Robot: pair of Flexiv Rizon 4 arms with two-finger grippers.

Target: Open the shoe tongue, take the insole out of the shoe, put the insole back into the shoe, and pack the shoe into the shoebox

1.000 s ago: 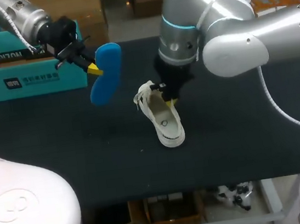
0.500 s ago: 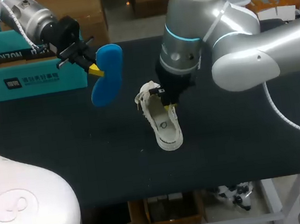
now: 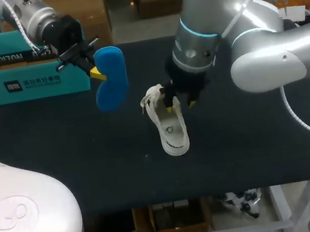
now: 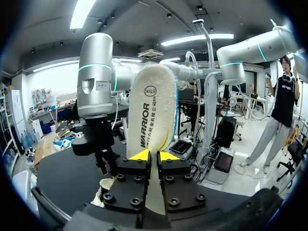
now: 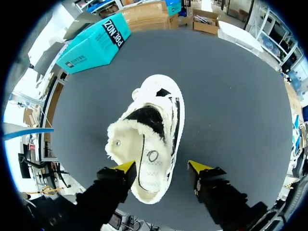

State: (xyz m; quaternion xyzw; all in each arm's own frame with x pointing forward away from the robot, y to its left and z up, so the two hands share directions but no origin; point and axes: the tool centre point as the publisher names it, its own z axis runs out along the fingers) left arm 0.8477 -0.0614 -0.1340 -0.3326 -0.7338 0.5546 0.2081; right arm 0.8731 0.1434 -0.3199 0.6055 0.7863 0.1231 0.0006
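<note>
A white shoe (image 3: 167, 123) with a fleecy lining lies on the black table (image 3: 64, 162), its opening facing up. My right gripper (image 3: 180, 106) hangs open just above the tongue end of its opening. In the right wrist view the shoe (image 5: 151, 134) lies under the right gripper (image 5: 162, 167), one fingertip (image 5: 124, 167) at the lining's edge and the other clear of the shoe. My left gripper (image 3: 97, 73) is shut on the blue insole (image 3: 110, 79), held in the air left of the shoe. Seen from the left wrist, the insole (image 4: 154, 110) stands upright in the left gripper (image 4: 154, 156), pale printed top showing.
A teal shoebox (image 3: 29, 75) stands at the table's back left, behind my left arm; it also shows beyond the shoe as the shoebox (image 5: 94, 43) in the right wrist view. Bare black table lies in front of and right of the shoe.
My right gripper has opened and let go of the shoe's edge, its fingers now spread by the tongue end of the opening. The shoe has turned slightly. The left arm has shifted the insole a little.
</note>
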